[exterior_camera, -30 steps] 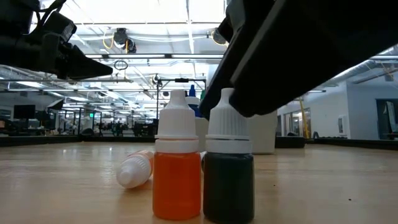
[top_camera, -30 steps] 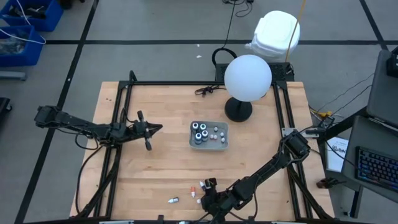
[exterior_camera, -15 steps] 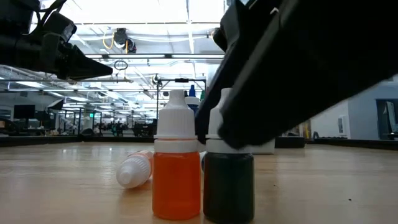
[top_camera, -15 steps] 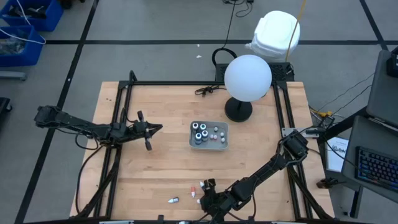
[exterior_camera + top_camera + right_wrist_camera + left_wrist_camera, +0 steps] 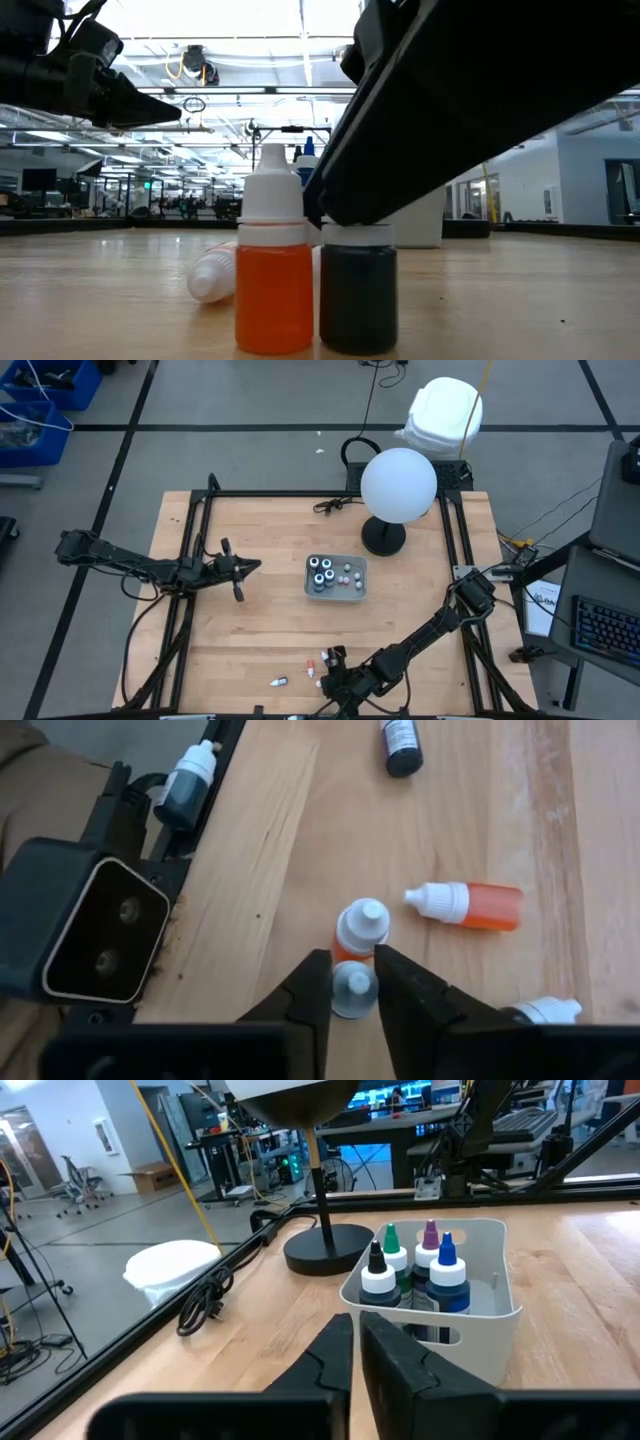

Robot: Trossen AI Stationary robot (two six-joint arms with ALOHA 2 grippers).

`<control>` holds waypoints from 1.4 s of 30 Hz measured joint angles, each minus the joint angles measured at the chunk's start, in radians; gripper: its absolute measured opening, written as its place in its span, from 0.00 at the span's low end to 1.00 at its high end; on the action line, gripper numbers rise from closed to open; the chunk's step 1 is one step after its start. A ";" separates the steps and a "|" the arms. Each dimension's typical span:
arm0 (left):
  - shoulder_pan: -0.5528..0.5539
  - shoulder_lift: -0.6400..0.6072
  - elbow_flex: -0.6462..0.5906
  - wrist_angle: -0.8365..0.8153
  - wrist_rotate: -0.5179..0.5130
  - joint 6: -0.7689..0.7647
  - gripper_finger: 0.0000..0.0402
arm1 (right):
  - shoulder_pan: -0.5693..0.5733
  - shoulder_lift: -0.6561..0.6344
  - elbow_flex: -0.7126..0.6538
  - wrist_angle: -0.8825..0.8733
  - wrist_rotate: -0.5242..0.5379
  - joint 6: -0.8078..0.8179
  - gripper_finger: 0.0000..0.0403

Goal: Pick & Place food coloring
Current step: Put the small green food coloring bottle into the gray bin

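About nine dropper bottles (image 5: 411, 1275) in tray (image 5: 497, 1315), five on table (image 5: 260, 630)

So the whole setup sits on a light wooden butcher-block table (image 5: 260, 600) with a black metal frame (image 5: 190, 560) running around its edges. Dead centre there's a small pale grey rectangular bin (image 5: 336, 578). Behind it stands a lamp with a round black base (image 5: 383, 538) and a black cord (image 5: 330, 506) snaking off toward the back edge. Near the front edge a little cluster of dropper bottles sits right on the wood: an upright orange bottle with a white cap (image 5: 272, 265) touching a dark green one (image 5: 358, 290), an orange bottle lying on its side (image 5: 465, 906), and a dark bottle lying down (image 5: 402, 746) a bit further off.
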 joint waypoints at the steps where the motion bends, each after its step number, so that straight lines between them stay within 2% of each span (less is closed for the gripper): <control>1: 0.000 0.000 0.000 0.000 0.000 0.000 0.09 | 0.000 0.000 0.000 0.000 0.002 0.000 0.13; 9: 0.000 0.000 0.000 0.000 0.000 -0.001 0.13 | 0.000 -0.036 0.000 -0.041 0.000 -0.021 0.12; 18: 0.000 0.000 0.000 0.002 -0.003 -0.010 0.09 | 0.000 -0.196 0.000 -0.152 0.073 -0.070 0.12; 31: 0.000 0.000 0.000 0.001 -0.002 -0.021 0.09 | 0.002 -0.431 -0.001 -0.256 0.079 -0.222 0.12; 38: 0.000 0.000 0.000 0.000 -0.002 -0.021 0.09 | 0.002 -0.541 -0.006 -0.242 0.078 -0.264 0.12; 42: 0.000 0.000 0.000 0.000 -0.001 -0.024 0.09 | 0.002 -0.620 -0.080 -0.189 0.080 -0.271 0.12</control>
